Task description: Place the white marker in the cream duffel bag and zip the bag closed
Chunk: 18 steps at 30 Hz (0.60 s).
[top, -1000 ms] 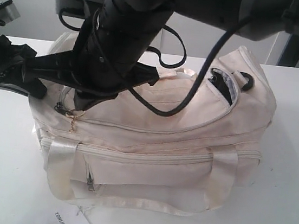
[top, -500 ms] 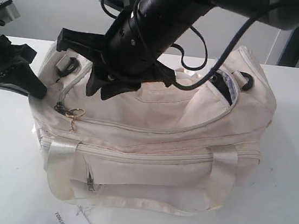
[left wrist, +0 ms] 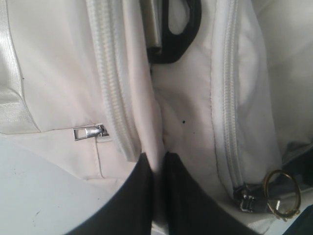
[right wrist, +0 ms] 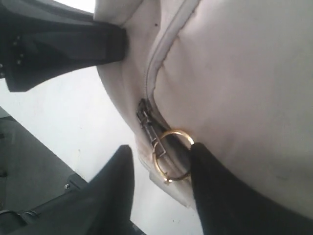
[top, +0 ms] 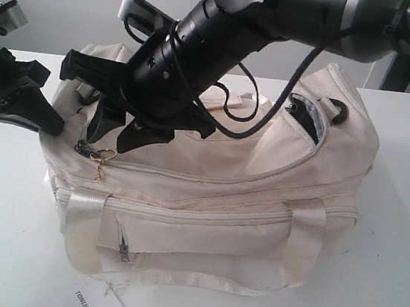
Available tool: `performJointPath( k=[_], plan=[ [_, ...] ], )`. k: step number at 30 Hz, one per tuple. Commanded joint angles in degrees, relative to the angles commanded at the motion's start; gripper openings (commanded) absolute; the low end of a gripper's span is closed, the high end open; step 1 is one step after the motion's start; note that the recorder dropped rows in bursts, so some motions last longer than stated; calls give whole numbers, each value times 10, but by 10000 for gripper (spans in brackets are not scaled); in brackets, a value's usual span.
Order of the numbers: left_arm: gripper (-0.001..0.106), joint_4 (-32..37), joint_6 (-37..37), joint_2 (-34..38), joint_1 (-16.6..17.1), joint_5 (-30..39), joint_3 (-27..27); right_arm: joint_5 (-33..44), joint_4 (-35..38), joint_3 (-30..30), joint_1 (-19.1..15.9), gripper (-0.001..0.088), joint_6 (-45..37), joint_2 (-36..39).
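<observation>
Right gripper (right wrist: 160, 149) gapes around the zip ring (right wrist: 154, 160) (brass); left gripper (left wrist: 155, 160) pinches cream duffel bag (left wrist: 188, 110).

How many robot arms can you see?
2: the left arm at the left end of the bag, the right arm reaching over its top. None seems hidden.

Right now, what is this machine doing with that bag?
Two robot arms are working on a cream duffel bag on a white table. The left gripper pinches fabric at one end, while the right gripper stands open around the zip's gold ring. The flap gapes at the other end; no marker shows.
</observation>
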Motion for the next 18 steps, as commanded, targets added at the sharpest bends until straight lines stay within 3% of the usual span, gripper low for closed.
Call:
performJointPath(
  k=[6,18],
  plan=[
    [0,-2,0,0,0,0,0,-1,5,0,0,481,0,4],
    [0,-4,0,0,0,0,0,15,33,0,0,466,-5,14]
  ],
)
